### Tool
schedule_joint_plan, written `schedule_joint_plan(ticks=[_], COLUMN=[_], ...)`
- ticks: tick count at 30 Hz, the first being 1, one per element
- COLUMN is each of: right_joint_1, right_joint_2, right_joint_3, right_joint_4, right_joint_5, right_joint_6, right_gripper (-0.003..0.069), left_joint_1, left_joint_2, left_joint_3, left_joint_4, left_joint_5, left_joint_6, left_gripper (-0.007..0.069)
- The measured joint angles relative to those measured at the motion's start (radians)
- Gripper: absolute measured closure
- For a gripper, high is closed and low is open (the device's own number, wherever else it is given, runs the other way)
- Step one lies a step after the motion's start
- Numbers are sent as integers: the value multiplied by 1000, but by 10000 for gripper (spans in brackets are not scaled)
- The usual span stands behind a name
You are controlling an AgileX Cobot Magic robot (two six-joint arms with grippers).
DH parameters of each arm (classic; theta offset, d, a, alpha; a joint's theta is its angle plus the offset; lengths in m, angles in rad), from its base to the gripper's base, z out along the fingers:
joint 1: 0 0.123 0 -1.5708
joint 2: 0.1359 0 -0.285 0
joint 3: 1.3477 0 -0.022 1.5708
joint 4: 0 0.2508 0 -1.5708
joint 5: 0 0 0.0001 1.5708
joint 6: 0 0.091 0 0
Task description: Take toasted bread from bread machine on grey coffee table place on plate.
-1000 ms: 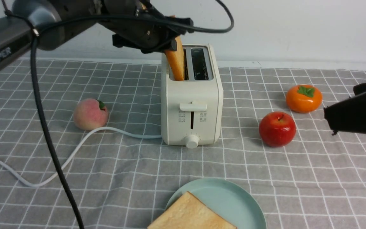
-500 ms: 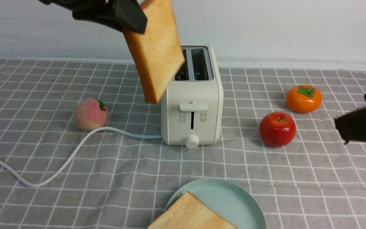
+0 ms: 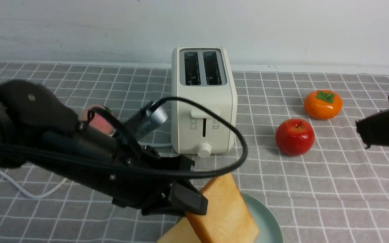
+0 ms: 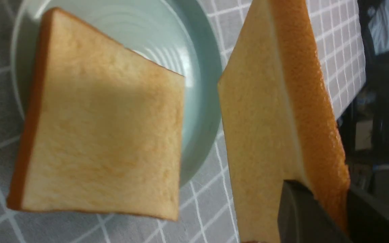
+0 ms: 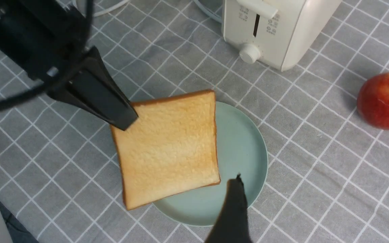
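Note:
My left gripper (image 3: 194,204) is shut on one slice of toasted bread (image 3: 225,209), held tilted just above the plate (image 3: 267,221). In the left wrist view its fingers (image 4: 299,209) pinch the crust edge of that slice (image 4: 275,118). A second slice (image 4: 103,128) lies flat on the mint-green plate (image 4: 201,84), its corner (image 3: 177,234) showing below the held one. The cream bread machine (image 3: 203,101) stands behind on the grey coffee table (image 3: 316,189), both slots empty. My right gripper (image 5: 316,206) hangs open over the cloth beside the plate (image 5: 245,145).
A red apple (image 3: 294,136) and an orange persimmon (image 3: 322,104) sit to the right of the toaster. A peach (image 3: 96,118) shows partly behind my left arm. The white cord (image 3: 29,190) loops over the cloth on the left.
My left gripper has lifted the slice out of the toaster's left slot and carried it forward and down to just over the plate. The right arm has hardly moved.

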Motion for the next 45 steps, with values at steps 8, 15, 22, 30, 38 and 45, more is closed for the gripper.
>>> schedule_joint_plan(ticks=[8, 15, 22, 30, 38, 45], right_joint_1=[0, 0, 0, 0, 0, 0], right_joint_2=[0, 0, 0, 0, -18, -204], right_joint_3=[0, 0, 0, 0, 21, 288], right_joint_4=[1, 17, 23, 14, -8, -191], right_joint_5=[-7, -10, -11, -6, 18, -160], right_joint_6=[0, -16, -17, 58, 239, 405], right_gripper=[81, 81, 88, 155, 442, 678], left_joint_1=[0, 0, 0, 0, 0, 0], left_joint_2=[98, 90, 15, -137, -340, -637], left_joint_3=[31, 31, 31, 31, 79, 101], left_joint_4=[-99, -74, 58, 313, 640, 896], left_joint_5=[-119, -161, -190, -150, -122, 66], left_joint_6=[32, 35, 37, -87, -299, -560], left_gripper=[532, 358, 1, -11, 97, 195])
